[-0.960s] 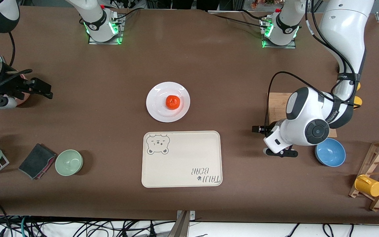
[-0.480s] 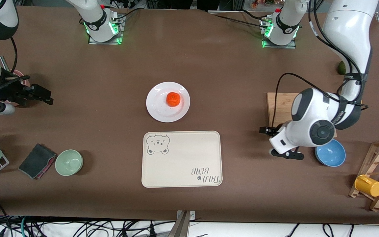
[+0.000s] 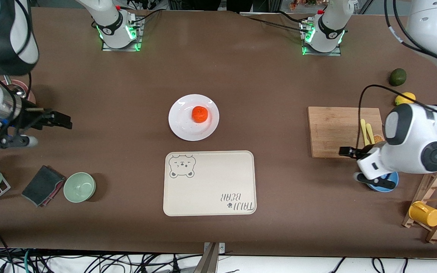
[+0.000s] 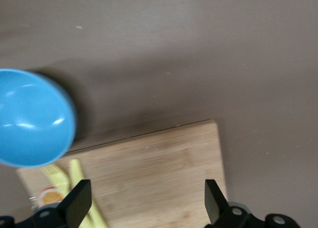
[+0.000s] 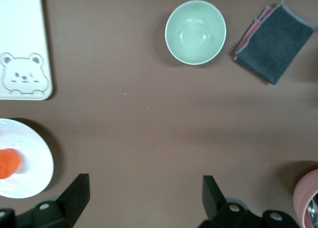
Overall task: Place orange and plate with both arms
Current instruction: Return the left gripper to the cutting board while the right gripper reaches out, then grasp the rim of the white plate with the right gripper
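Observation:
The orange lies on the white plate in the middle of the table. Both also show at the edge of the right wrist view: the orange and the plate. My left gripper is open and empty over the wooden cutting board, well away from the plate; its jaws stand wide apart over the board. My right gripper is open and empty over bare table at the right arm's end; its jaws are also wide apart.
A cream bear tray lies nearer the front camera than the plate. A green bowl and dark cloth sit at the right arm's end. A blue bowl, lime, lemon and mug rack sit at the left arm's end.
My left gripper has moved away from the plate toward the left arm's end, over the cutting board. My right gripper has shifted slightly. The orange settled slightly on the plate, then stayed still.

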### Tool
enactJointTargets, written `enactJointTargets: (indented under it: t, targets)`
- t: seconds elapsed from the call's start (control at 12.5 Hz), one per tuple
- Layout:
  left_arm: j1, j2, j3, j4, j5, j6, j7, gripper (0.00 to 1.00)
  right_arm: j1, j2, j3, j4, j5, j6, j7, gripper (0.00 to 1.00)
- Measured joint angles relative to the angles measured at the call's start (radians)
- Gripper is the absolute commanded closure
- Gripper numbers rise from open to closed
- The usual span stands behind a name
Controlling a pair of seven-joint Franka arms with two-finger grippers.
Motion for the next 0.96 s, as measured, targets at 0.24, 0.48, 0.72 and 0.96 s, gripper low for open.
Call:
enactJointTargets:
  t: [0.24, 0.48, 0.72, 0.96]
  targets:
    - [0.007, -0.067, -0.003, 0.001, 0.019, -0.015, 0.005, 0.0, 0.008, 0.017, 0.005, 0.004, -0.047, 0.001, -0.03, 0.0]
    - [0.01, -0.121, -0.003, 0.001, 0.019, -0.038, 0.006, 0.0, 0.01, 0.017, 0.005, 0.006, -0.058, -0.003, -0.066, 0.0]
    - [0.026, -0.174, -0.002, -0.003, 0.019, -0.029, 0.007, 0.0, 0.029, 0.02, 0.008, 0.004, -0.043, -0.005, -0.067, 0.0]
    - [0.024, -0.276, -0.006, -0.084, 0.019, 0.042, 0.007, 0.0, 0.05, 0.033, 0.013, -0.036, 0.171, 0.018, -0.067, 0.0]
